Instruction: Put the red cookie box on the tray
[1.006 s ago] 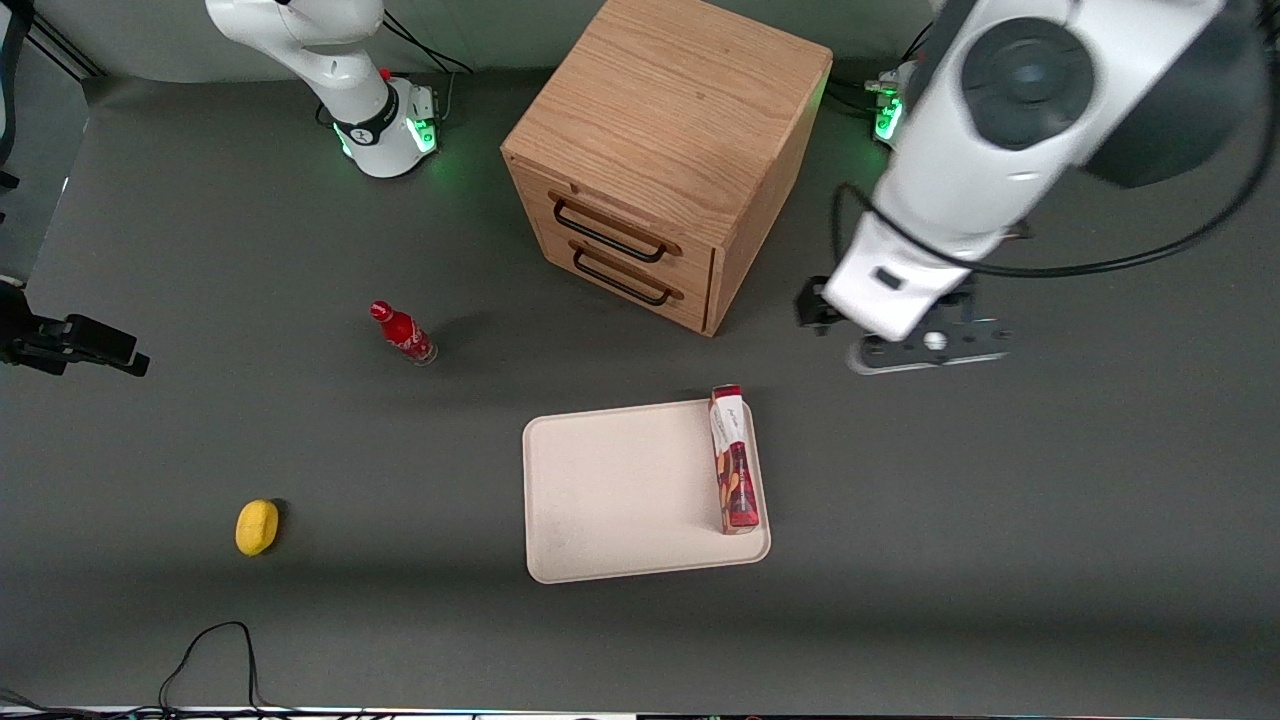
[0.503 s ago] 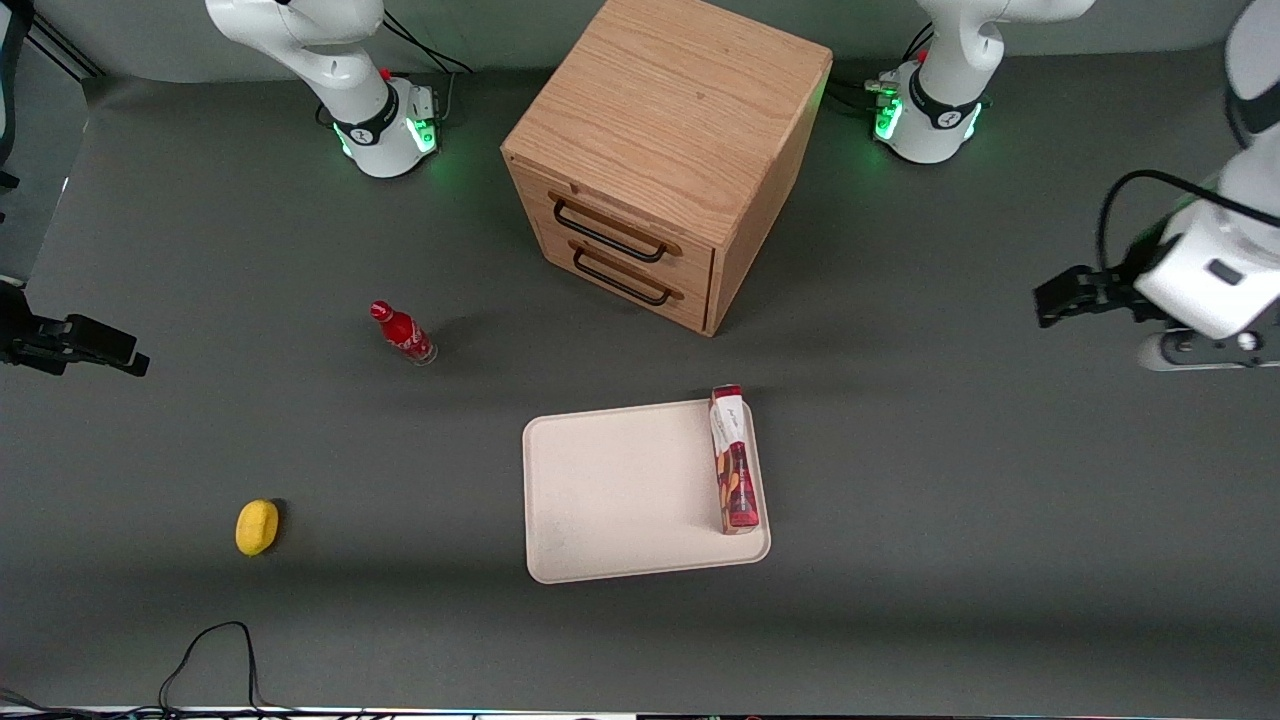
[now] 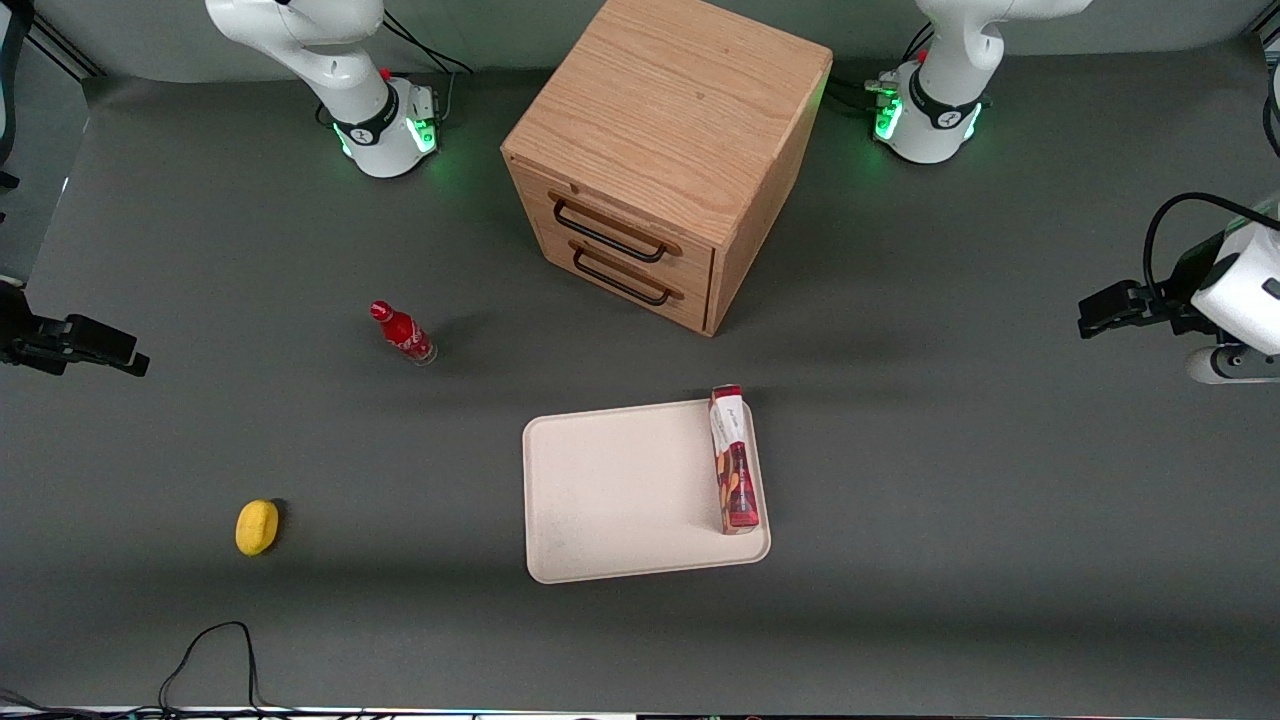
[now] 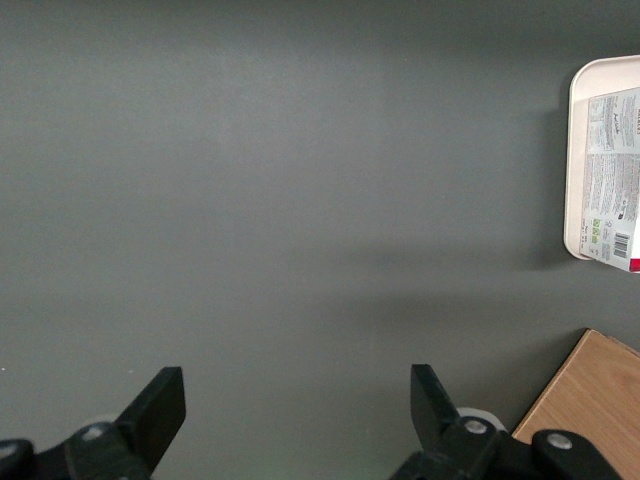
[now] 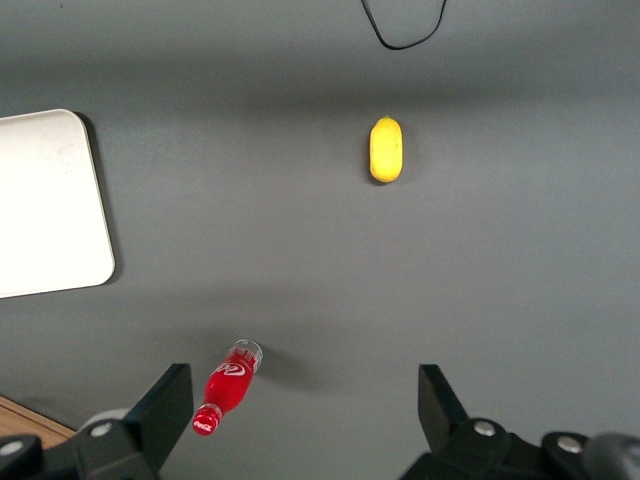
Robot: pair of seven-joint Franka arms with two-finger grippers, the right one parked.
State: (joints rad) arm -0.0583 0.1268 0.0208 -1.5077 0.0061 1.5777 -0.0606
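Since the red cookie box (image 3: 733, 460) is already lying flat on the tray (image 3: 620, 500), along the edge toward the working arm's end of the table, I'd say the placing itself looks done and what's left is just clearing out. The gripper (image 4: 298, 420) is well apart from the tray, up over bare grey table mat (image 3: 950, 520) near the working arm's end, fingers (image 4: 160, 405) spread wide with nothing between them.

To do this bit well, I'd keep the arm high and away from the tray so nothing clips the box, since it sits tight against the rim with one end right at the tray's edge, and a nudge could probably tip it off. No reason to go back in unless the box has to sit more central.

Labels: the wrist view shows the box's white panel with blocks of small print, a barcode and a few little green marks, but I can't read any of it. Small red bottle (image 3: 403, 333), toward the parked arm's end, has a white script logo that looks like Coca-Cola. Also around: wooden drawer cabinet (image 3: 665, 160) and a yellow lemon (image 3: 257, 527)
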